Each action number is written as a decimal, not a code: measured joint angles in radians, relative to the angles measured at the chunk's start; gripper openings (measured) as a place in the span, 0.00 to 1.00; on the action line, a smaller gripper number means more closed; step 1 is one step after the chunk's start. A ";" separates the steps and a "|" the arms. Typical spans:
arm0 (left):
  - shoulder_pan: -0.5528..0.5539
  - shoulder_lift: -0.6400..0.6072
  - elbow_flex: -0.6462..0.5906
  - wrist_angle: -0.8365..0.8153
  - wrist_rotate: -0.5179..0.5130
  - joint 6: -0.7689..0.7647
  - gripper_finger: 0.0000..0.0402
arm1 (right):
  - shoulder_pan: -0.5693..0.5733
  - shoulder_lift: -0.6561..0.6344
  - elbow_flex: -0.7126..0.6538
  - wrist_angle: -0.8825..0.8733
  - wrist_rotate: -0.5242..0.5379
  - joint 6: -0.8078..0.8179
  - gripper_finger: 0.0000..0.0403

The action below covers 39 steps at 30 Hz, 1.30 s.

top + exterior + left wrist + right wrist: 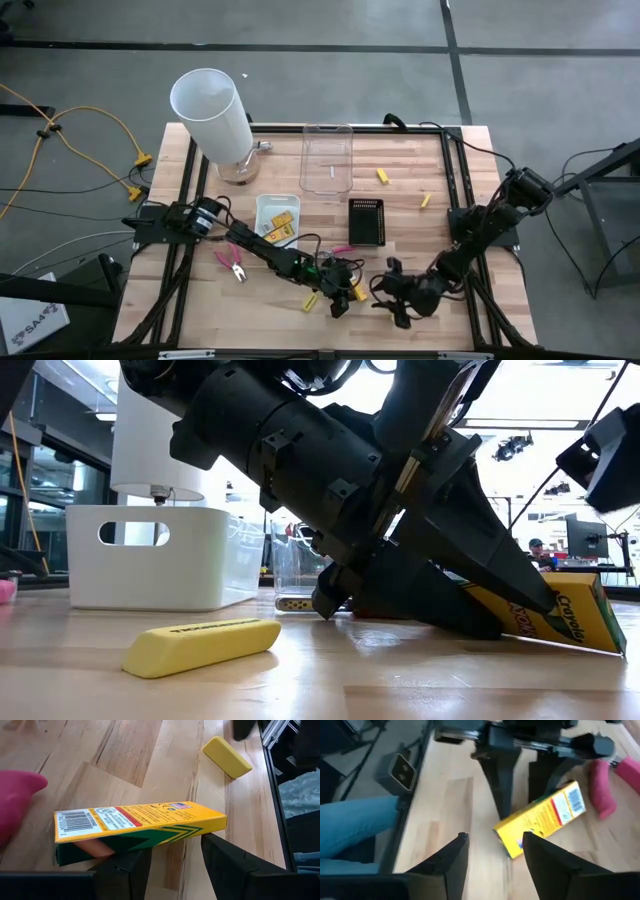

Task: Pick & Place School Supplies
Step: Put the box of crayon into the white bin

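A yellow-and-green crayon pack [140, 820] stands tilted near the table's near edge, one long edge on the wood [612, 650]. My left gripper [175, 850] is open, and the pack lies across its fingertips. My right gripper [495, 840] is open just short of the pack's end [507, 842], with nothing between its fingers. A yellow eraser [200, 643] lies flat to the left of the pack. One pink-handled tool [232, 265] lies at the left and another [343, 250] beside the left arm. More yellow packs sit in the white tray [277, 218]. My left gripper touches the pack's long green side [150, 840] with both fingertips [131, 856], slanting down from the table's left. The pack lies across the fingers, not between them, and reaches past both. It leans tilted, its lower edge on the table.
A tall white cylinder [212, 110] stands at the far left, with a clear tray [327, 158] and a black tray [367, 222] mid-table. Two yellow stubs [382, 176] [424, 200] lie at the far right. A person's blue-clad leg [350, 825] shows beyond the near edge.
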 joint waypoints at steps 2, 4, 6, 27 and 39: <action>0.000 0.000 0.000 0.000 0.000 0.000 0.42 | 0.000 0.000 0.000 -0.003 0.002 -0.006 0.46; 0.000 0.000 0.000 0.000 0.000 0.000 0.42 | 0.000 0.000 0.000 0.003 0.015 -0.018 0.46; 0.000 0.000 0.000 0.000 0.000 0.000 0.42 | 0.001 0.000 0.000 0.014 0.018 -0.033 0.47; 0.000 0.000 -0.001 0.005 0.001 0.013 0.42 | 0.096 0.215 0.387 -0.421 0.188 -0.059 0.47; -0.001 0.002 -0.001 0.024 0.001 0.031 0.42 | 0.096 0.251 0.386 -0.510 0.219 0.067 0.47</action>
